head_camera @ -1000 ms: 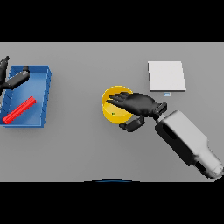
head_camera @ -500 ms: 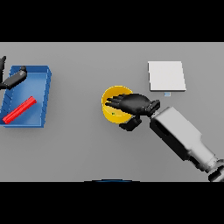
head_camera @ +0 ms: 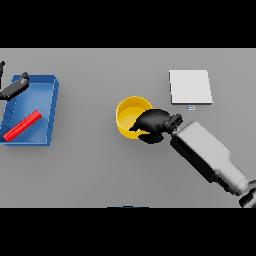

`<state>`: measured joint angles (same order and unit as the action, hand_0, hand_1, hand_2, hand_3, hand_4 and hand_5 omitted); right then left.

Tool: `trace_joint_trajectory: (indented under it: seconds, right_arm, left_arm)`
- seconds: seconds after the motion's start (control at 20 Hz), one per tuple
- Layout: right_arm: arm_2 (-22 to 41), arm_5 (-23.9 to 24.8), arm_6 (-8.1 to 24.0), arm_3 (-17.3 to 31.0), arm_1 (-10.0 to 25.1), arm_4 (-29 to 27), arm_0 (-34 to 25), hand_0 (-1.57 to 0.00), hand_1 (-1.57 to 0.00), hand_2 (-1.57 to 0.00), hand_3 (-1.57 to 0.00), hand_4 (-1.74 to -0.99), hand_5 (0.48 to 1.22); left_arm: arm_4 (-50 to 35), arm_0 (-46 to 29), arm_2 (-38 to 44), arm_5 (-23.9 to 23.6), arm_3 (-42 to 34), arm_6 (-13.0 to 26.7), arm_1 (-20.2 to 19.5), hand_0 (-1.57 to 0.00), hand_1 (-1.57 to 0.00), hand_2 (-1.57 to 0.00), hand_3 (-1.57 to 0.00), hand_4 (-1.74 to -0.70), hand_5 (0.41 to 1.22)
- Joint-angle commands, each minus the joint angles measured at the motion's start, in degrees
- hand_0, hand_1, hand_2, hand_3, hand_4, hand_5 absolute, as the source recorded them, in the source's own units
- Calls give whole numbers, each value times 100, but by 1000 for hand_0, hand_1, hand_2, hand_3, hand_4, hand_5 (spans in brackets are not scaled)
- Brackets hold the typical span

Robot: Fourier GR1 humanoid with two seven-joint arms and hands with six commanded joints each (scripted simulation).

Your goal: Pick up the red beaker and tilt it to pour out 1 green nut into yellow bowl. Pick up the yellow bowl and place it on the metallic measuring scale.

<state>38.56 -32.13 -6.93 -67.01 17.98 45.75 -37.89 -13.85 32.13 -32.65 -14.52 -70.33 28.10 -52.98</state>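
Yellow bowl (head_camera: 131,113) under R hand (head_camera: 151,124), fingers curled on rim

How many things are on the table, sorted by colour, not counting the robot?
Yellow: 1, the yellow bowl
Blue: 1, the blue tray
Red: 1, the red beaker lying in the tray
Silver-white: 1, the measuring scale
Total: 4

Yellow bowl (head_camera: 131,114) upright mid-table; red beaker (head_camera: 22,125) lying in blue tray; metallic scale (head_camera: 190,86) far right
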Motion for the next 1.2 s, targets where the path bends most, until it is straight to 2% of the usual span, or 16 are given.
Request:
trace_joint_trajectory:
  seconds: [0.0, 0.05, 0.15, 0.25, 0.35, 0.5, 0.65, 0.8, 0.95, 1.05, 1.15]
  right_arm:
    - [2, 37, 14, 77, -16, -5, -25, -1223, -1200, -1183, -932, -1628, 1137]
    - [4, 0, 72, -32, 29, -51, 33, -1292, -1274, -1261, -1019, -1649, 1154]
    - [11, -20, 95, -61, 53, -107, 20, -1393, -1381, -1314, -1142, -1682, 1178]
    - [29, -71, 154, -139, 80, -145, 28, -1457, -1449, -1387, -1170, -1703, 1193]
    - [-6, -33, 33, -227, 205, -211, 84, -1498, -1493, -1453, -1181, -1717, 1203]
    - [-139, -178, 84, -577, 357, -395, 53, -1534, -1531, -1490, -1192, -1729, 1212]
    - [-306, -485, 243, -972, 586, -551, -120, -1552, -1551, -1506, -1377, -1731, 1216]
    - [-498, -715, 601, -1318, 719, -691, -255, -1561, -1561, -1538, -1335, -1726, 1219]
    - [-652, -727, 795, -1347, 866, -781, -303, -1566, -1566, -1554, -1262, -1721, 1219]
    - [-706, -748, 776, -1379, 965, -885, -316, -1568, -1568, -1560, -1248, -1720, 1219]
    - [-705, -631, 565, -1230, 1117, -839, -526, -1569, -1569, -1564, -1238, -1719, 1220]
  left_arm:
    - [16, -31, -25, -28, -28, -10, 14, 1, 1, 1, 1, -799, 727]
    - [14, 10, -30, -10, -7, 21, 41, 1, 1, 1, 1, -799, 727]
    - [-2, -9, -39, -27, -67, 24, 58, 1, 1, 1, 1, -802, 725]
    - [-20, -11, -4, -34, -73, 0, 21, 1, 1, 1, 1, -804, 726]
    - [-12, -16, -11, -31, -36, -11, 42, 1, 1, 1, 1, -805, 725]
    - [24, -31, -46, -58, -138, 67, -4, 1, 1, 1, 1, -801, 724]
    - [9, -93, -50, -33, -192, 76, -68, 1, 1, 1, 1, -798, 721]
    - [6, -103, -58, -58, -199, 35, -24, 1, 1, 1, 1, -799, 720]
    - [12, -52, -46, -80, -182, 56, 4, 1, 1, 1, 1, -806, 723]
    - [-10, -29, -11, -56, -163, 22, -12, 1, 1, 1, 1, -805, 723]
    - [33, -60, -47, -67, -225, -2, -37, 1, 1, 1, 1, -800, 723]
